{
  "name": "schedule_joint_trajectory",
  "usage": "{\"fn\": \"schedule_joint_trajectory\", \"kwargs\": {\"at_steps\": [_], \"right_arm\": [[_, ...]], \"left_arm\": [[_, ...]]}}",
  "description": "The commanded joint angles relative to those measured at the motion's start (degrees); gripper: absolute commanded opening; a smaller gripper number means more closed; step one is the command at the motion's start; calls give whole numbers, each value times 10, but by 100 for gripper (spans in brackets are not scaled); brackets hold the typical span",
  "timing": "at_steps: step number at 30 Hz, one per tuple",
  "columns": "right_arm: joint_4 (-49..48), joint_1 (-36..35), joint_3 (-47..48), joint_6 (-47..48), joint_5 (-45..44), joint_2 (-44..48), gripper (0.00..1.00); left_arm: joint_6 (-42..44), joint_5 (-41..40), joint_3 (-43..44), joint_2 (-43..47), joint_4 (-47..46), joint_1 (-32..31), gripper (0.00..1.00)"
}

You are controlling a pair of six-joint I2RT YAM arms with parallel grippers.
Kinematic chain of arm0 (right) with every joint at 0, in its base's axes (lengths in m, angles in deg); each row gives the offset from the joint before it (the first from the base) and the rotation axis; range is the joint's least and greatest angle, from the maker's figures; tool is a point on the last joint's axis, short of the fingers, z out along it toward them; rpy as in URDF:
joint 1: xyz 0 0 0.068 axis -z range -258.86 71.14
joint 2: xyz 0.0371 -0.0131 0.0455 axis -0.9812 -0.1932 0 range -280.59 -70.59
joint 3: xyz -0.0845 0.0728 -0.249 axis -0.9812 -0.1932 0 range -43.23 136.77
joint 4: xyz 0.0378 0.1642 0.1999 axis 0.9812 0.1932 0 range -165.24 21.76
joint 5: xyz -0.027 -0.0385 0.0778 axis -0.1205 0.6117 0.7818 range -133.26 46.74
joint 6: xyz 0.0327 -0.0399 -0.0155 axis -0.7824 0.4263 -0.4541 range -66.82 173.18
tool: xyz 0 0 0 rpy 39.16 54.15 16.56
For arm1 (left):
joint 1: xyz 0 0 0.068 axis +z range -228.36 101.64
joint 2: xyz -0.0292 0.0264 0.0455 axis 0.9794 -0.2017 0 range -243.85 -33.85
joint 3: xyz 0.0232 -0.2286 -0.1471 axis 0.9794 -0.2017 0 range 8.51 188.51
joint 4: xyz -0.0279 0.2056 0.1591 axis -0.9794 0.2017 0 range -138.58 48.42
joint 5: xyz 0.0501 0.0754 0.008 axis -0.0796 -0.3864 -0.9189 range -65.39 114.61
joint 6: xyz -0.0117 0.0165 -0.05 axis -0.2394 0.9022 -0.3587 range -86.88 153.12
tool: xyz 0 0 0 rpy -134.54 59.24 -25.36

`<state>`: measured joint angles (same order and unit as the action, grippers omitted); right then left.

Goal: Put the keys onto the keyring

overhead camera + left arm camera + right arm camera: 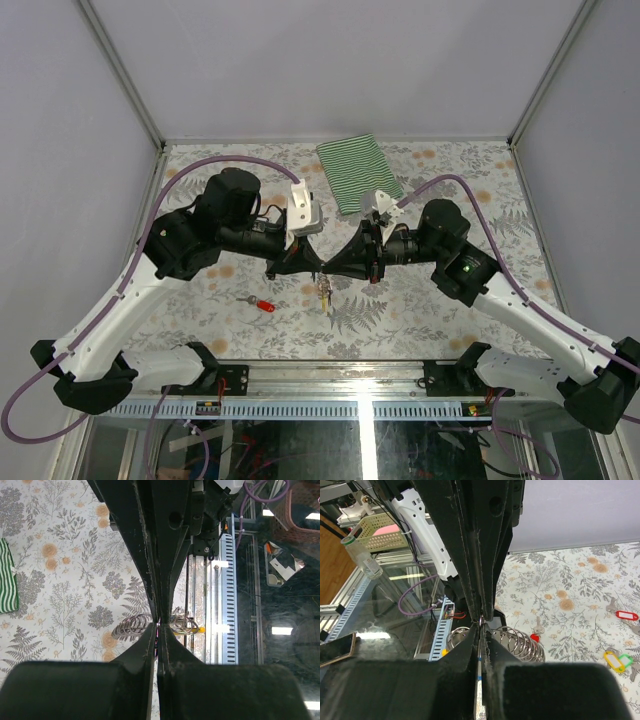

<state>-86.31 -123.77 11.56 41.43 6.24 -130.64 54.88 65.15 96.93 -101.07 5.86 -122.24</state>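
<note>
My left gripper [308, 262] and right gripper [336, 262] meet tip to tip above the middle of the table. Both are shut on the keyring [133, 626], whose silvery wire loops [522, 645] stick out on either side of the fingertips. Keys [325, 293] hang from it below the tips, one with a yellow tag [200, 629]. In the wrist views the left gripper [159, 625] and right gripper [481, 627] show pressed-together jaws. A red-tagged key [262, 303] lies on the table left of the grippers. Further keys with a red tag [626, 615], yellow tag [612, 661] and green tag [626, 660] lie apart.
A green-striped folded cloth [360, 172] lies at the back of the floral table [470, 170]. Grey walls enclose the sides and back. The slotted metal rail [330, 408] runs along the near edge between the arm bases.
</note>
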Motion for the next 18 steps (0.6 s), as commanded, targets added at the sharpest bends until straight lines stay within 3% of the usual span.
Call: {"fn": "schedule_joint_trajectory", "kwargs": {"at_steps": [1,4,8,13,18], "right_arm": [[-36,-7,22,0,14,10,0],[-49,-7,15,-3,-3,33,0],[-70,-7,11,-15,-14,57,0],[-76,-7,16,-25,-11,71,0],[-84,-7,21,-36,-8,73,0]], "left_arm": [[-7,3,3,17,-46,-3,3],[-22,6,-26,45,-93,-3,17],[-56,18,-102,108,-203,-3,26],[-114,20,-206,186,-362,-3,29],[-144,5,-253,220,-440,-3,30]]}}
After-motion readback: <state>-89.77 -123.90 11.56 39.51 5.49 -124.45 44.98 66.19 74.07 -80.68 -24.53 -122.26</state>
